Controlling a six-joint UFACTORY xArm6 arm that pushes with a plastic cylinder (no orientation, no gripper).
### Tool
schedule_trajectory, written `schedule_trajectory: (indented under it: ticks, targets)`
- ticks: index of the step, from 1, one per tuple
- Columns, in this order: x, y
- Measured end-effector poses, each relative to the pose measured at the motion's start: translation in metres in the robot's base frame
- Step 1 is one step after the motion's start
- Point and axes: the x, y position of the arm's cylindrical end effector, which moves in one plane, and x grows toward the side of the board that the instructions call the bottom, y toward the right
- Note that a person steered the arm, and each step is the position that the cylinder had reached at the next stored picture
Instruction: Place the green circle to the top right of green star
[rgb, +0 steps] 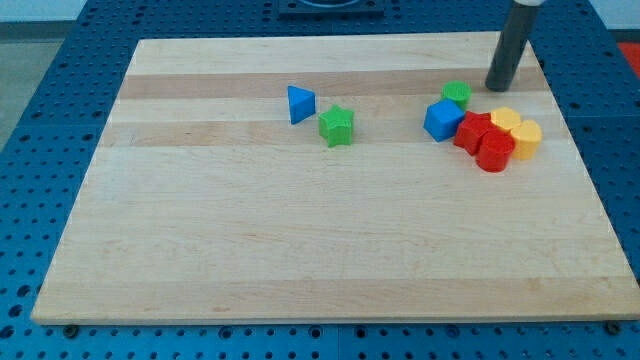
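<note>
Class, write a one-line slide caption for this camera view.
My tip sits right of the green circle, far right of the green star.

The setting is a laboratory or robotics test bench. A pale wooden surface (300, 250) of glued planks lies on a blue perforated base plate (60, 80) with a regular grid of mounting holes, a fixture typical of experimental rigs. Small moulded coloured blocks (480, 130) rest on the surface. A dark rod (510, 50) descends from the view's top.
</note>
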Motion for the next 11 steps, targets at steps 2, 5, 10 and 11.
schedule_trajectory:
  ticks: [2,5,10,11]
  targets:
    - [0.018,-0.033]
    - [0.051,-0.115]
    - [0.092,-0.173]
    - [0.090,-0.173]
